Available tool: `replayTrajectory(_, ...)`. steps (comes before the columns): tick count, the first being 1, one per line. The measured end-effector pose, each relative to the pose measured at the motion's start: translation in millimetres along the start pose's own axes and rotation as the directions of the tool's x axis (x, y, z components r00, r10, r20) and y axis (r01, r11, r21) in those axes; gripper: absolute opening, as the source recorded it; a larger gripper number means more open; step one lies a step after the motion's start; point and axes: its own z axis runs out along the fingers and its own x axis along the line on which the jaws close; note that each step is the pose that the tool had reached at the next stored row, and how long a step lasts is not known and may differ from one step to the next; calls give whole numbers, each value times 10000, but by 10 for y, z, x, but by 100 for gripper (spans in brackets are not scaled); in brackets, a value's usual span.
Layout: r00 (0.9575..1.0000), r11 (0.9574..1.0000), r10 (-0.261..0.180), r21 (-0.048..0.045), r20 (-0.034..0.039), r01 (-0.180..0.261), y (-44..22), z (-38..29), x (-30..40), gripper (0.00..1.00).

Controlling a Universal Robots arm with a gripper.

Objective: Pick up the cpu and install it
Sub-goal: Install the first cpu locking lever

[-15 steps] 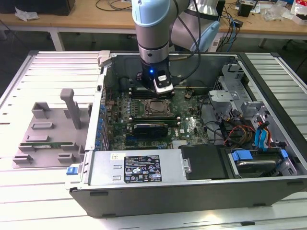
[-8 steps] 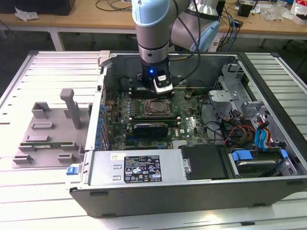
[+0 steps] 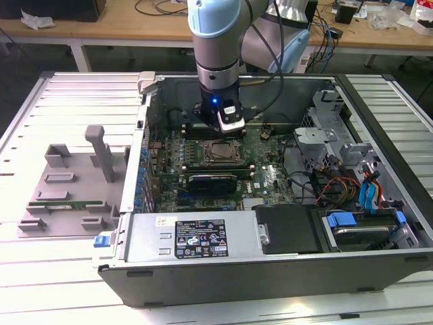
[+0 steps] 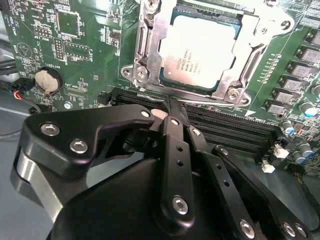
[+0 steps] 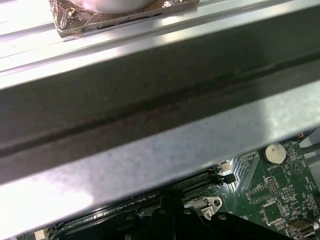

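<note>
Arm (image 3: 215, 40) upright, wrist pointing down, end effector (image 4: 170, 107) fingers together

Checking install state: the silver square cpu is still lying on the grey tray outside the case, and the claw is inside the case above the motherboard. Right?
Not quite. The second wrist view shows the silver square cpu already sitting in the metal socket frame on the green motherboard. The claw is inside the case, as you said.

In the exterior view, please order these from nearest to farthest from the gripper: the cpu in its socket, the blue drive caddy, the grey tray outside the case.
1. The cpu, on the motherboard just below the gripper.
2. The grey tray, outside the case toward the exterior view's left.
3. The blue drive caddy, at the case's lower corner toward the exterior view's right.
</note>
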Motion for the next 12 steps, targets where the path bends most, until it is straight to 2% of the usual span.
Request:
replayTrajectory(9,10000,10000,-1,-5,-1,1,1,0,-3,11)
replayTrajectory(12,10000,10000,-1,-4,-2,1,5,-19,-4,11)
